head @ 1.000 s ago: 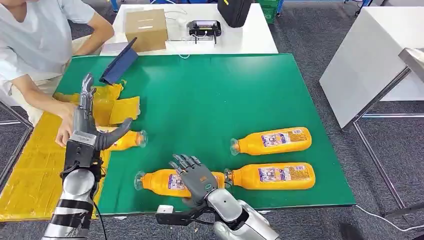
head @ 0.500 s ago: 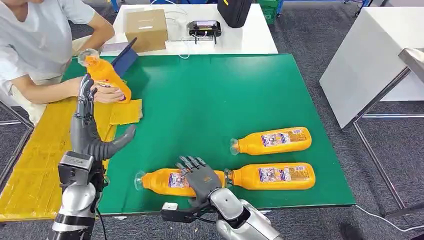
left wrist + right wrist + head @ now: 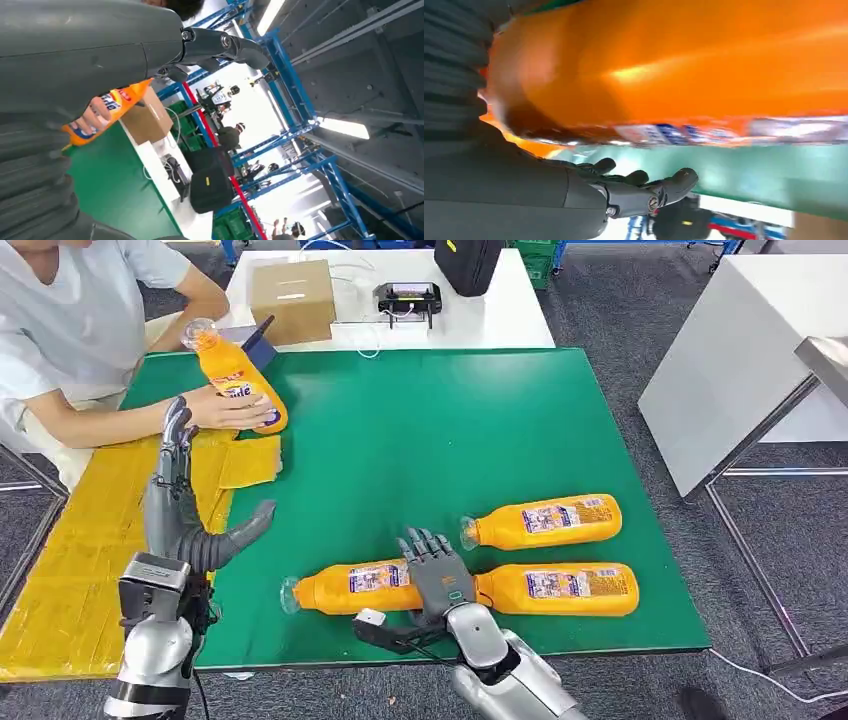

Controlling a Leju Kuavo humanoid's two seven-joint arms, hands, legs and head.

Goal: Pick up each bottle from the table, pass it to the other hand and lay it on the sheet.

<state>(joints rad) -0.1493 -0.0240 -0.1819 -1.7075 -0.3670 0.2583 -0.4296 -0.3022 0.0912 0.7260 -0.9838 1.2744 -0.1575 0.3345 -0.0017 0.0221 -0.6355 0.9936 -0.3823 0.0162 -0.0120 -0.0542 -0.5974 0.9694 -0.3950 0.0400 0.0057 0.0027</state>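
Three orange bottles lie on the green table (image 3: 400, 430): one near the front edge (image 3: 350, 586), one to its right (image 3: 560, 589) and one behind that (image 3: 548, 520). My right hand (image 3: 438, 575) rests flat on the base end of the front bottle (image 3: 674, 65), its fingers (image 3: 649, 192) stretched past it. My left hand (image 3: 183, 515) stands open over the table's left part, fingers up and thumb out, holding nothing. A person's hand holds a fourth bottle (image 3: 240, 382) (image 3: 107, 105) at the far left of the table. The yellow sheet (image 3: 60, 570) lies on the left part of the table.
A person sits at the far left, with an arm (image 3: 120, 420) reaching over the sheet. A loose yellow piece lies at the sheet's right edge. A cardboard box (image 3: 292, 298), a black device (image 3: 408, 296) and a dark bag (image 3: 468, 262) stand on the white table behind.
The person lifted a bottle off the sheet and carried it to the table's far left. My right hand slid right along the front bottle. My left hand drew back slightly.
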